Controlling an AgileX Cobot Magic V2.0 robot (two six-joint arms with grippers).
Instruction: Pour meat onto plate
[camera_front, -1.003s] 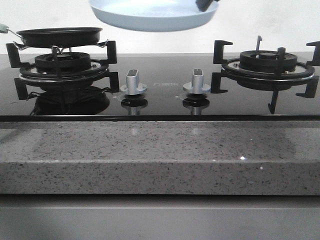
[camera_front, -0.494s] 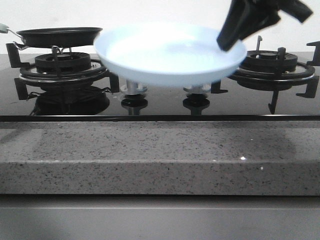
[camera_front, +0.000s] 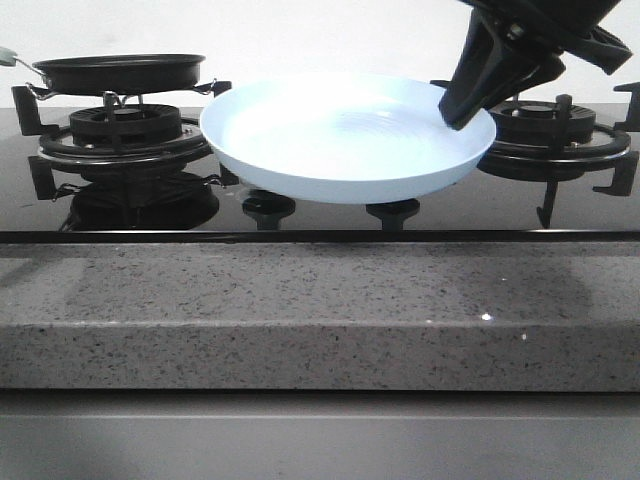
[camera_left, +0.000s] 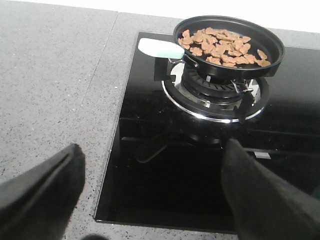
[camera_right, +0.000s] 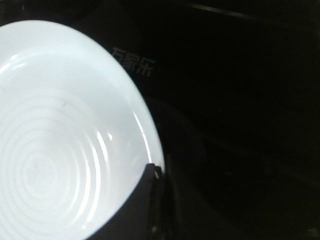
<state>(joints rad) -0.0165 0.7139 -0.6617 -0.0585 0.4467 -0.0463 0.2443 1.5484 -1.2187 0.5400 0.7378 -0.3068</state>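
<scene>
The plate (camera_front: 340, 135) is a pale blue-white dish held low over the middle of the hob, tilted slightly toward me. My right gripper (camera_front: 462, 108) is shut on its right rim; the right wrist view shows the plate (camera_right: 55, 135) with a finger over its edge. The meat (camera_left: 222, 45) lies as orange-brown pieces in the black frying pan (camera_left: 230, 47) with a pale handle (camera_left: 160, 48) on the left burner. The pan shows side-on in the front view (camera_front: 118, 72), where the meat is hidden. My left gripper (camera_left: 150, 192) is open and empty, above the hob's edge, short of the pan.
The black glass hob (camera_front: 320, 200) has a left burner (camera_front: 125, 135) under the pan and a right burner (camera_front: 535, 130) behind the right arm. Its two knobs are hidden behind the plate. A speckled grey stone counter (camera_front: 320, 310) runs along the front.
The plate has come down from the top of the front view to just above the hob's middle, carried by my right gripper. The pan has not moved.
</scene>
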